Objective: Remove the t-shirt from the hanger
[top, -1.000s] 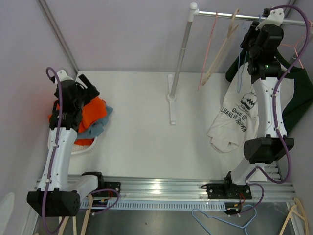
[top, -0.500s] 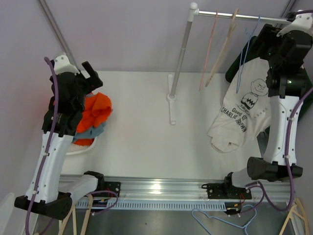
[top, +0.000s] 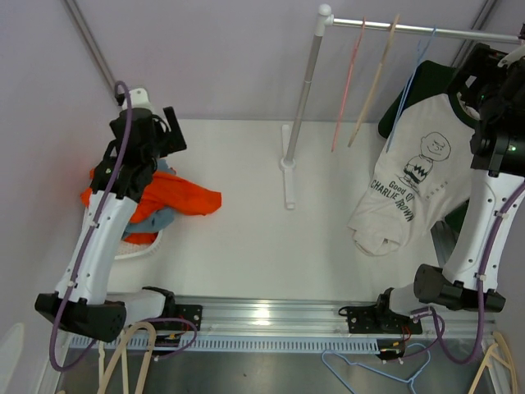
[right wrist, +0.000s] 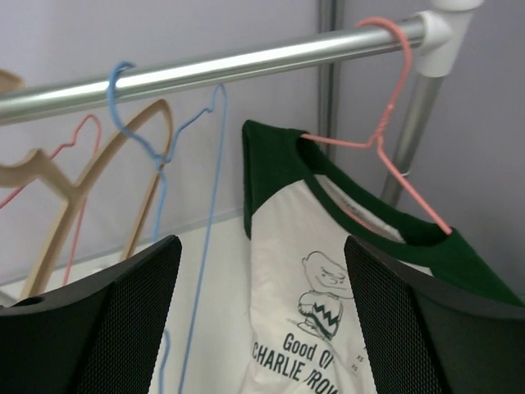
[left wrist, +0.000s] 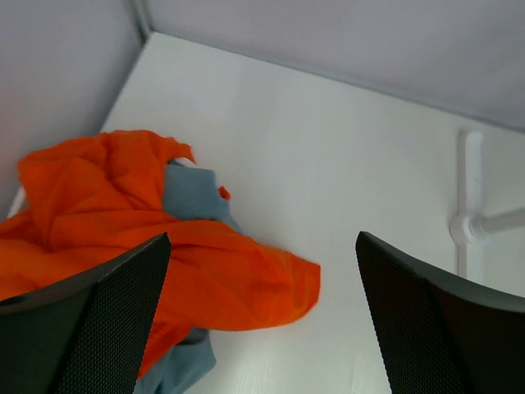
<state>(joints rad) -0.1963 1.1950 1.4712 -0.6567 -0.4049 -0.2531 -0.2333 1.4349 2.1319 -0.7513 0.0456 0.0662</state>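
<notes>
The white t-shirt with green sleeves and a Charlie Brown print hangs from the rail at the right. In the right wrist view the t-shirt sits on a pink wire hanger hooked near the rail's end. My right gripper is open, level with the print and a short way in front of it, holding nothing. In the top view the right gripper is beside the shirt's upper right. The left gripper hovers open over an orange garment, far from the shirt.
A blue wire hanger, a wooden hanger and another pink one hang bare on the rail. The stand's pole rises mid-table. Orange and grey-blue clothes spill from a white basket at left. Spare hangers lie below the near edge.
My right gripper opened and drew back to the right, leaving the blue hanger on the rail. The left arm swung up and right, and the orange garment now spreads further across the table.
</notes>
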